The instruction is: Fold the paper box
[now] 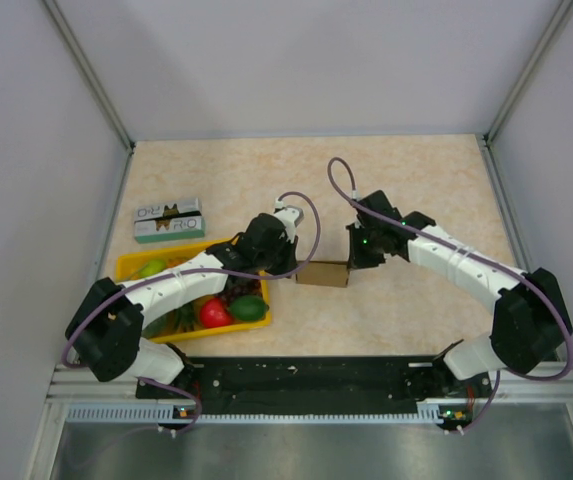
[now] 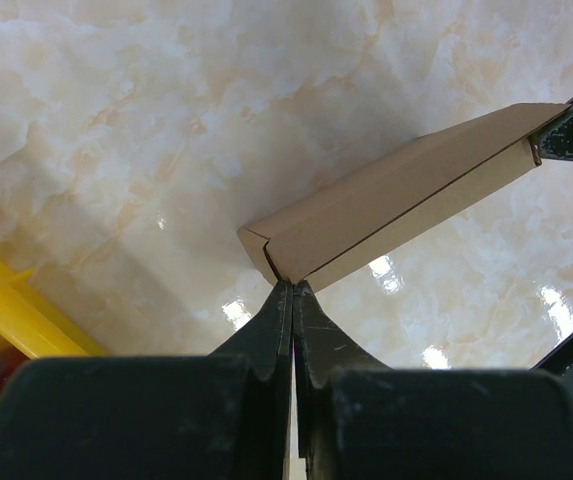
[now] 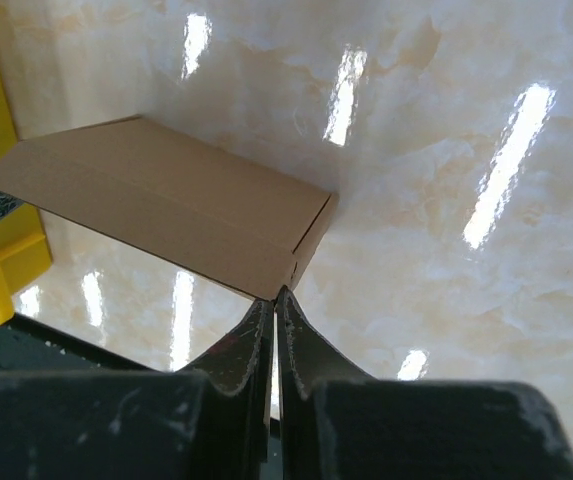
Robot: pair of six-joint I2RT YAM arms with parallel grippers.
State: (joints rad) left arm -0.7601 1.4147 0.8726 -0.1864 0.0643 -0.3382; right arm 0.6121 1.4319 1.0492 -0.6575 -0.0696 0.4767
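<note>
Top view: one paper box (image 1: 323,273) lies at frame centre on the tabletop (image 1: 406,180), between the left hand (image 1: 293,263) and the right hand (image 1: 353,262). One yellow tray (image 1: 131,264) and one printed carton (image 1: 168,220) stand at left.

Left wrist view: the left hand (image 2: 293,291) is clenched on the box's (image 2: 386,200) near corner.

Right wrist view: the right hand (image 3: 275,298) is likewise clamped on the opposite corner of the box (image 3: 166,200).

Judged partly done: the panels are creased and folded up, but the ends look unclosed.

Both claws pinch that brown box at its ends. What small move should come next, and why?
Probably ease the two ends gently toward each other. The paper box looks folded up, and the left gripper and right gripper each pinch an opposite end.
</note>
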